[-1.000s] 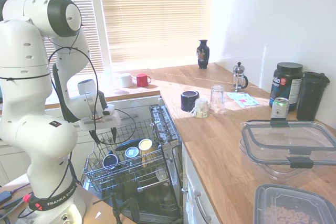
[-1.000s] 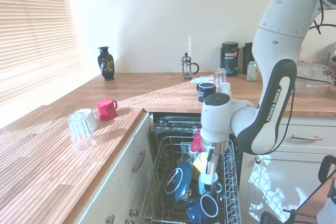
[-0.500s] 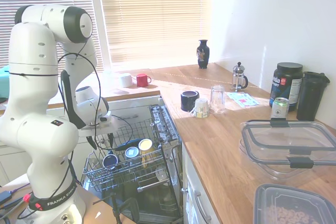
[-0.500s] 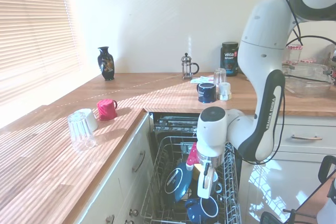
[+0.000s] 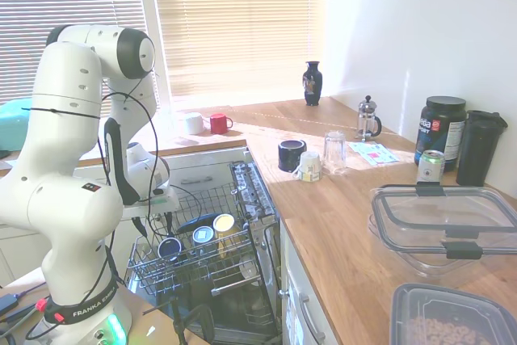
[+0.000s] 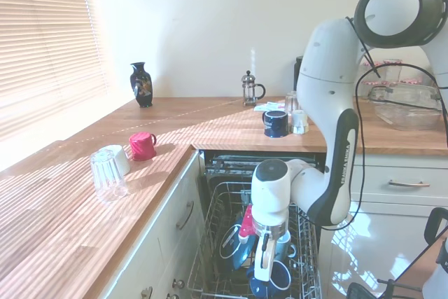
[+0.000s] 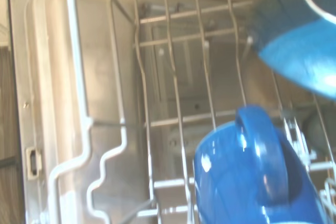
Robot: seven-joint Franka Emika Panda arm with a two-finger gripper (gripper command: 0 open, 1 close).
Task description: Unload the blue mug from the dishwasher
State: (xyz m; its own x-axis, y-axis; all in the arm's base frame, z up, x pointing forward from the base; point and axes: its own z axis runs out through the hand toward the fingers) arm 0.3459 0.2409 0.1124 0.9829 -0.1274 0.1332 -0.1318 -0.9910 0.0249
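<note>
- The arm (image 5: 73, 119) folds down from its stand, elbow high, wrist sunk low over the pulled-out rack.
- The dishwasher (image 6: 231, 162) stands open under the counter. Its rack (image 5: 186, 268) is drawn out and holds a plate (image 6: 231, 243) on edge and a row of mugs.
- The blue mug (image 5: 170, 246) sits at the outer end of that row, farthest from the dishwasher's opening. It lies tipped on its side, so its long axis is far from vertical. Next along are a mug with a pale blue inside (image 5: 203, 234) and one with a yellow inside (image 5: 224, 222).
- A similar dark mug (image 5: 291, 153) is out on the counter and is not the one wanted.
- The gripper (image 5: 159, 224) points down, and its fingers look parted with nothing between them.
- The blue mug lies just below the fingertips and a touch to the outer side. In the second exterior view it peeks out right beside the hand's tip. I would judge that a short drop, nudged outward, puts a finger inside the rim.
- The wrist view shows the mug's handle (image 7: 265, 161) turned toward the camera, so the handle could foul a finger.
- A second ago the gripper hung higher, roughly over the blue mug. Since then it has come down and moved out along the row.
</note>
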